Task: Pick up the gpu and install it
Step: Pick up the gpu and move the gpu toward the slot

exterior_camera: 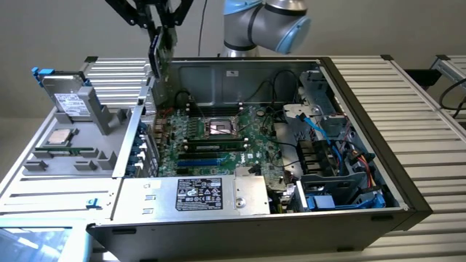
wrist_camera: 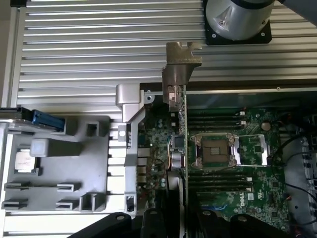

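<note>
The fingers [exterior_camera: 157, 23] clamp the gpu [exterior_camera: 156, 54] on edge, its bracket [wrist_camera: 179, 74] farthest from them, the motherboard [exterior_camera: 248, 131] below inside the open case [exterior_camera: 372, 126].

A plain, pale beige-grey wall [exterior_camera: 65, 33] closes the scene behind. The surface [exterior_camera: 429, 109] is built of ribbed silver aluminium slats running side by side, evenly lit by soft, diffuse light without hard shadows.

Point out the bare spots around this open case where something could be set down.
Free: the ribbed tabletop on the exterior view's right of the case; the ribbed strip between the hard drive and the case wall. Crowded: the motherboard bay with its cables, and above it, where the gripper holds the gpu.
</note>
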`<state>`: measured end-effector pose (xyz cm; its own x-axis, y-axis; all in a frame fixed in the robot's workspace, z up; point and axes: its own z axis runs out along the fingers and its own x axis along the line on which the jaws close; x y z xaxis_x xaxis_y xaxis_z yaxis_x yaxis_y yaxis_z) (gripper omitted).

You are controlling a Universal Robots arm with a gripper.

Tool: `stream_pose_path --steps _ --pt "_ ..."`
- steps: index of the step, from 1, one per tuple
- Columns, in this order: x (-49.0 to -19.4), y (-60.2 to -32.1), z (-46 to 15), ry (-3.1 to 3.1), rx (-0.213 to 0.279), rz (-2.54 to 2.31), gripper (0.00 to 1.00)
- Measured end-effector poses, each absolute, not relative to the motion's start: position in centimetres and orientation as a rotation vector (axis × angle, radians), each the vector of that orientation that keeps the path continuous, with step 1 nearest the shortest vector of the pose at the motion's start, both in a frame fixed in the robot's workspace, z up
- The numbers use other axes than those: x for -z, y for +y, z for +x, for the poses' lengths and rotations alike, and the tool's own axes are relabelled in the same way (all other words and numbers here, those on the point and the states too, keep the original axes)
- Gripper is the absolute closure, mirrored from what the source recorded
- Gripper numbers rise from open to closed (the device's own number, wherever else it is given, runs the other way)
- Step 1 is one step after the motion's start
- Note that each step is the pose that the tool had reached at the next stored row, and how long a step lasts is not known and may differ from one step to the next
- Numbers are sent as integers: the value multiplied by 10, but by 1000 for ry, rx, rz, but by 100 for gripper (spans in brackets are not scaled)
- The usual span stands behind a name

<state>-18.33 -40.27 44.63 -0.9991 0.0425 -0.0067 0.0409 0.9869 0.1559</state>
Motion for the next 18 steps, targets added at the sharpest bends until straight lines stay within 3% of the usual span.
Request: stream_pose_path --steps 18 --pt "-440 -416 -111 3130 -234 67 72"
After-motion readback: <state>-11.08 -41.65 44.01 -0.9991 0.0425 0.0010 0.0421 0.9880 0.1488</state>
